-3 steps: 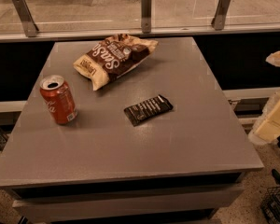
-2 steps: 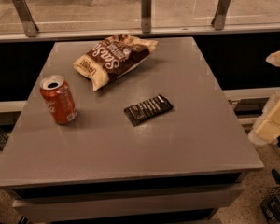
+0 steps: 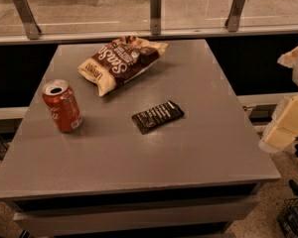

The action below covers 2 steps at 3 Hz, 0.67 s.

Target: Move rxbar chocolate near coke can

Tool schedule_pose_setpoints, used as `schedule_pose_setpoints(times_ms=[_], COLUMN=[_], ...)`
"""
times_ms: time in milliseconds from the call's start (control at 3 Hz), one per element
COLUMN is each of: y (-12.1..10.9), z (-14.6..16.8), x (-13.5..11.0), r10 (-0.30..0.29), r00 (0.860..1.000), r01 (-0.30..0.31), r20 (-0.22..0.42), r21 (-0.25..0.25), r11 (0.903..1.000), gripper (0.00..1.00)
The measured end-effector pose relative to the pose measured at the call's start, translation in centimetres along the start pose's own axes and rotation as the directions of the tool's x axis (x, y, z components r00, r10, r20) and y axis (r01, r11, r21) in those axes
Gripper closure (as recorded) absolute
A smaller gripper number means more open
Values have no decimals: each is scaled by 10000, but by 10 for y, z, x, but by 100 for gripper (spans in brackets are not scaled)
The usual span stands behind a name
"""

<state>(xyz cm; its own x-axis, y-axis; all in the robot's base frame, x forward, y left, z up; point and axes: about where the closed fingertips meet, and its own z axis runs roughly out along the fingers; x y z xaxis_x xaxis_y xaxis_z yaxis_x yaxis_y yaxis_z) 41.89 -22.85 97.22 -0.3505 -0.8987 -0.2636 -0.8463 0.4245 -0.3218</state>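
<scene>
Well apart from each other, the rxbar chocolate (image 3: 158, 116) is lying flat near the middle of the tabletop (image 3: 198, 157), slanted with its right end toward the far side, while the coke can (image 3: 62, 106) is standing upright close to the left edge. A bare strip of grey surface is lying between the two. A brown-and-cream chip bag (image 3: 120, 62) is resting toward the far edge, behind both and touching neither. The near half and the whole right side of the tabletop are lying bare up to their edges. A low rail with metal posts (image 3: 155, 11) is running along beyond the far edge.

The pincer (image 3: 287, 125) is hanging off the right edge of the tabletop, among the cream-coloured arm parts at the border of the camera view, touching nothing; whether it is open or closed, I cannot tell.

Compared with a second ago, only the arm is shifting, slightly left: bar, can and bag are sitting in the same places.
</scene>
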Motion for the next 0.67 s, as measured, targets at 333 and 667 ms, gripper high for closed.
schedule_pose_setpoints(times_ms=[333, 667], y=[3, 7], z=[0, 2], x=[-10, -24], r10=[-302, -705], r00=[9988, 9942], r01=[306, 715], r20=[-385, -810], r21=[94, 90], r11=[9995, 9974], gripper=[0, 0])
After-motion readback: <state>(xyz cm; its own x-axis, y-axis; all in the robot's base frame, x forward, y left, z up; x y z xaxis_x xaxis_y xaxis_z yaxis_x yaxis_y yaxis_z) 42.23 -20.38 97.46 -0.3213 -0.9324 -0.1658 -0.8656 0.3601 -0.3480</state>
